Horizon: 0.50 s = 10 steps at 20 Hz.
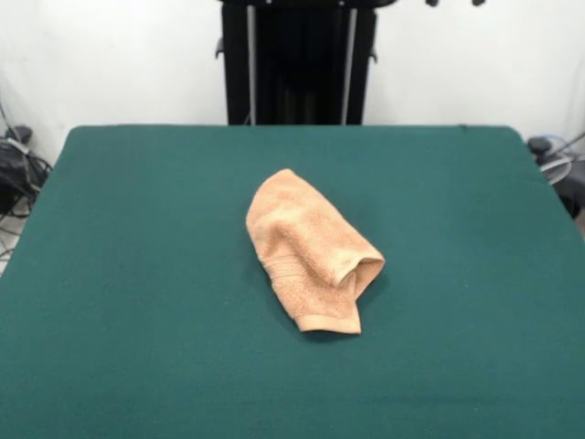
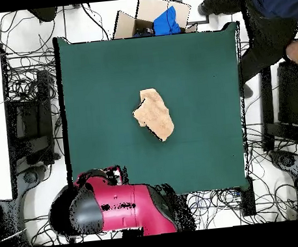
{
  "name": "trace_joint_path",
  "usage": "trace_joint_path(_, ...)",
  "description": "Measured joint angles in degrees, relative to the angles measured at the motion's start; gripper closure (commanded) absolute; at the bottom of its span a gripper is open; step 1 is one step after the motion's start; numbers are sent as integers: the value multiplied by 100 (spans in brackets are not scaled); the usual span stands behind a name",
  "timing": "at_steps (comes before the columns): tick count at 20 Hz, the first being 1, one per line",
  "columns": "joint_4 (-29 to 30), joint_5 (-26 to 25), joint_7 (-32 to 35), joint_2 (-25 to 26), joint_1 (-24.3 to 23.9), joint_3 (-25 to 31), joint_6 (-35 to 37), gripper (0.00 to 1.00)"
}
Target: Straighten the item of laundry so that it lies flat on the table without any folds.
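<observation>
A plain peach-orange towel lies on the dark green table.

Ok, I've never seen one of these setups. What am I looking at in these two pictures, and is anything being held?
One picture faces the robot across the table; the other looks straight down from above. The red and black bulk at the bottom of the overhead view is the robot's arm, reaching over the table's edge. Only the tips of its claw show, at the front view's top edge, well clear of the towel. That peach towel is the only thing on the green table. It lies bunched and folded over, not flat. A person stands by one table corner.
</observation>
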Motion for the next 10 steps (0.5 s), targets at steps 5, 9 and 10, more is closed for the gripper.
trace_joint_path(5, -93, 1, 0, 13, 0, -1, 0, 0)
trace_joint_path(9, -147, 0, 0, 15, 0, 0, 0, 0)
trace_joint_path(10, -154, 0, 0, 15, 0, 0, 0, 0)
